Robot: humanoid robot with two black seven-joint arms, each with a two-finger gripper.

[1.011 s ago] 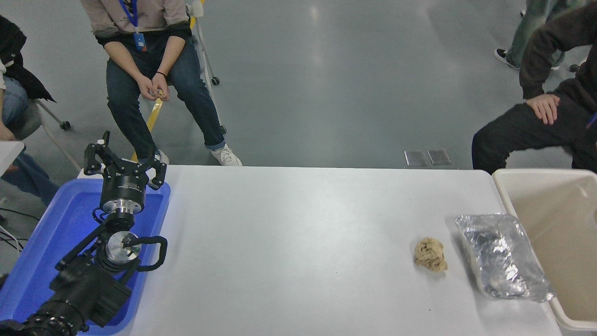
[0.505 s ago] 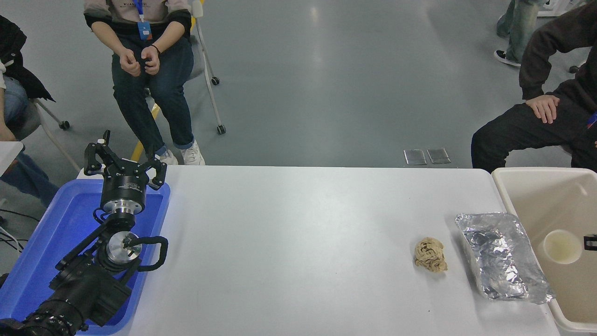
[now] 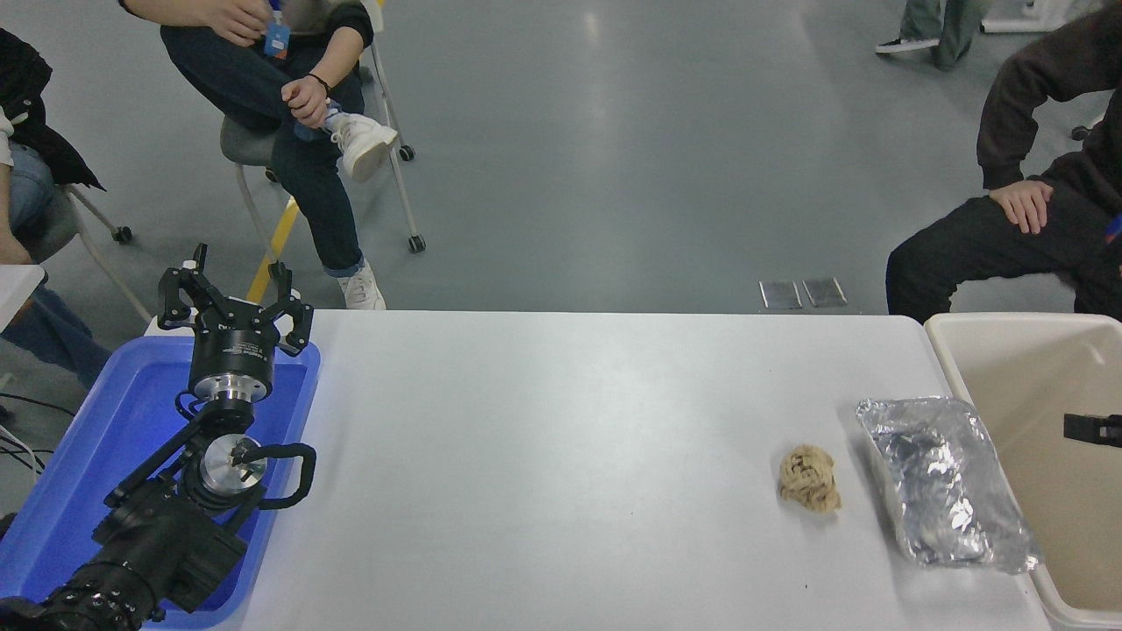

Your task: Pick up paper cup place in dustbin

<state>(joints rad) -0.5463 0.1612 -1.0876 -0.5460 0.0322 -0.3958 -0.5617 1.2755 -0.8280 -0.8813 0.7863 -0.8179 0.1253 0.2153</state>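
Observation:
The dustbin point(image 3: 1017, 368) is a large cream bin with a thick rim at the table's right end. No paper cup shows anywhere in this view. Only a small black tip of my right gripper point(image 3: 1092, 428) pokes in from the right edge, over the inside of the dustbin, and nothing can be seen held by it. My left gripper point(image 3: 235, 302) is parked at the lower left over the far end of a blue tray, its fingers spread open and holding nothing.
A crumpled brown paper ball point(image 3: 810, 478) and a crinkled silver foil bag point(image 3: 942, 478) lie on the white table just left of the dustbin. The blue tray point(image 3: 79, 473) sits at the left edge. People sit beyond the far side.
Half a second ago the paper cup showed inside the dustbin beside the right gripper's tip; now it is gone from view and the tip sits higher. The person at top left crossed a leg.

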